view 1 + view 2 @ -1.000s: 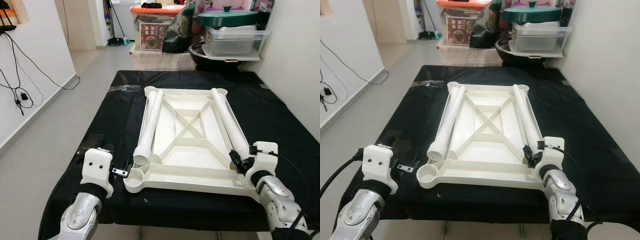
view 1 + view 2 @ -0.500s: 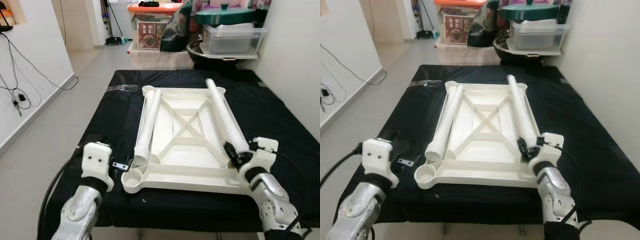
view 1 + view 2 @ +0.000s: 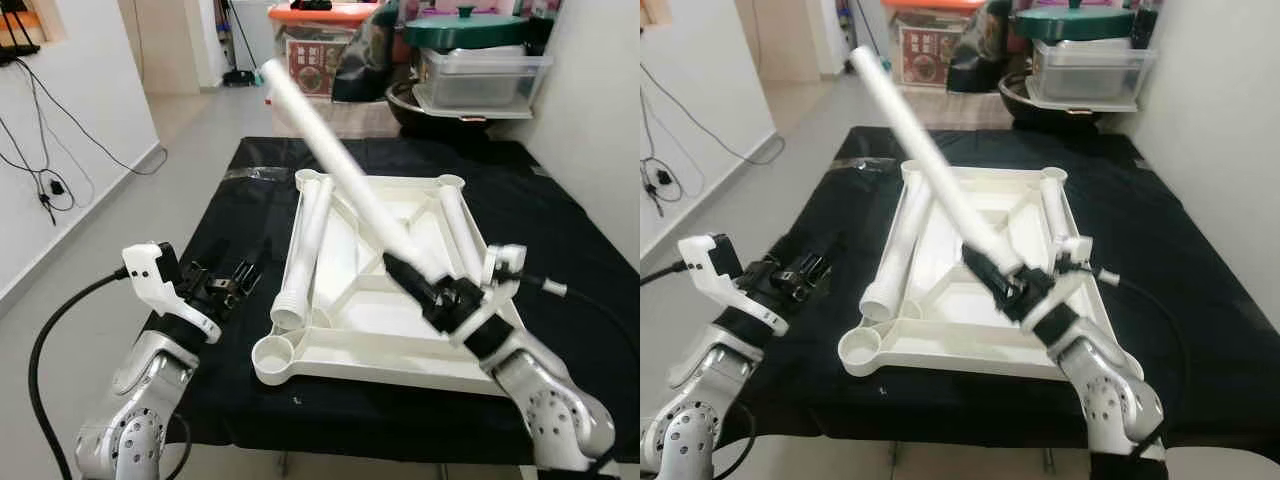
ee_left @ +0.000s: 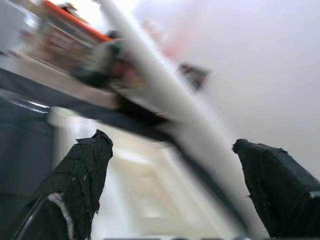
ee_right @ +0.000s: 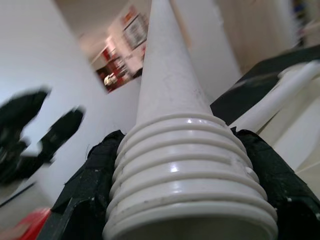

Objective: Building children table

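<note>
right gripper (image 3: pixel 418 288) jaws clamp a white leg (image 3: pixel 345 170) above the black-clothed table (image 3: pixel 560 250); left gripper (image 3: pixel 232 283) jaws spread, empty.

From where I stand, the threaded end of the raised leg (image 3: pixel 340 160) is buried between the right gripper's (image 3: pixel 418 288) black fingers, and that arm covers the tabletop's (image 3: pixel 390 345) near right corner. The left wrist view is smeared with motion, its fingers (image 4: pixel 80 175) cut by the frame. The stacked bins (image 3: pixel 470 70) behind run off the top edge.
</note>
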Controlling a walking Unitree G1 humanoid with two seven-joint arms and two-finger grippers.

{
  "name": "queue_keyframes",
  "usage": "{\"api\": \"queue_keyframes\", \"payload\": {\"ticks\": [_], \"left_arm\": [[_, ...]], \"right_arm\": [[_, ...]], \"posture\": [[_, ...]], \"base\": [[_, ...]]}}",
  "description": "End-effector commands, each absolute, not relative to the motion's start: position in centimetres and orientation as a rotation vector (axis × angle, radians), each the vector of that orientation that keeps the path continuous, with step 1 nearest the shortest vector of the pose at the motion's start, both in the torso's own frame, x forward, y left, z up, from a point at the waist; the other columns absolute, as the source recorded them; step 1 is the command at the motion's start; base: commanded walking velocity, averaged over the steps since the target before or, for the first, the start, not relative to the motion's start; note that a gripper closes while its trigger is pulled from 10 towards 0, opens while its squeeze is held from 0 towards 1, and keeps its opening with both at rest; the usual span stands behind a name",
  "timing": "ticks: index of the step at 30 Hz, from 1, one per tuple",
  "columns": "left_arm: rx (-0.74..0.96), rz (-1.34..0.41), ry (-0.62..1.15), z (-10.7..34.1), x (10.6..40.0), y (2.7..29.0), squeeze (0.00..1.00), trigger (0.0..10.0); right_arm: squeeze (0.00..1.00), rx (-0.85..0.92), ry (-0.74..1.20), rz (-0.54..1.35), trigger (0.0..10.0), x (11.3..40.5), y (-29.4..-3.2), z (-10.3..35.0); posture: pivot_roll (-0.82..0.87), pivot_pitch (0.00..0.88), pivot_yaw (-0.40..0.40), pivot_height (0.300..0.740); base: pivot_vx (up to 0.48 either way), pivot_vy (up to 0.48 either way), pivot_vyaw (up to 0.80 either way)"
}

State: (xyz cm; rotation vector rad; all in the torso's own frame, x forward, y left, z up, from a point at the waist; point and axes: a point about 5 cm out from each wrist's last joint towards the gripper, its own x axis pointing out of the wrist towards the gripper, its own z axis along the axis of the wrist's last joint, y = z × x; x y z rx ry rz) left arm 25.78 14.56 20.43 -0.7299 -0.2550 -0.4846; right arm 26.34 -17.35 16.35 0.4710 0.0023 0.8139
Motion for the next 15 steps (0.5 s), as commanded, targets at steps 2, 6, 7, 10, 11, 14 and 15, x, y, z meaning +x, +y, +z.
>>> {"api": "queue_keyframes", "payload": {"ticks": [2, 6, 7, 10, 11, 14, 15], "left_arm": [[-0.889, -0.556, -0.223, 20.0, 25.6, 14.1, 0.0, 10.0], [-1.063, -0.611, -0.17, 18.7, 25.7, 14.3, 0.0, 10.0], [-1.083, -0.615, -0.16, 18.5, 25.7, 14.4, 0.0, 10.0], [-1.135, -0.612, -0.13, 17.7, 25.7, 14.6, 0.0, 10.0], [-1.168, -0.617, -0.113, 17.4, 25.4, 14.7, 0.0, 10.0], [-1.185, -0.61, -0.103, 17.2, 25.3, 14.7, 0.0, 10.0], [-1.192, -0.599, -0.094, 17.0, 25.3, 14.8, 0.0, 10.0]], "right_arm": [[0.0, 0.492, 0.023, 0.974, 0.0, 25.0, -16.5, 16.3], [0.0, 0.539, 0.038, 1.053, 0.0, 24.2, -16.5, 16.5], [0.0, 0.548, 0.038, 1.059, 0.0, 24.2, -16.5, 16.6], [0.0, 0.568, 0.027, 1.071, 0.0, 24.2, -16.6, 16.9], [0.0, 0.591, 0.02, 1.062, 0.0, 24.3, -16.9, 17.0], [0.0, 0.607, 0.021, 1.079, 0.0, 24.1, -17.0, 17.1], [0.0, 0.61, 0.027, 1.103, 0.0, 23.8, -16.9, 17.0]], "posture": [[-0.03, 0.0, -0.043, 0.74], [-0.03, 0.0, -0.045, 0.74], [-0.03, 0.0, -0.045, 0.74], [-0.04, 0.0, -0.042, 0.74], [-0.03, 0.0, -0.043, 0.74], [-0.03, 0.0, -0.046, 0.74], [-0.03, 0.0, -0.046, 0.74]], "base": [[0.0, 0.0, 0.0], [0.0, 0.0, 0.0], [0.0, 0.0, 0.0], [0.0, 0.0, 0.0], [0.0, 0.0, 0.0], [0.0, 0.0, 0.0], [0.0, 0.0, 0.0]]}}
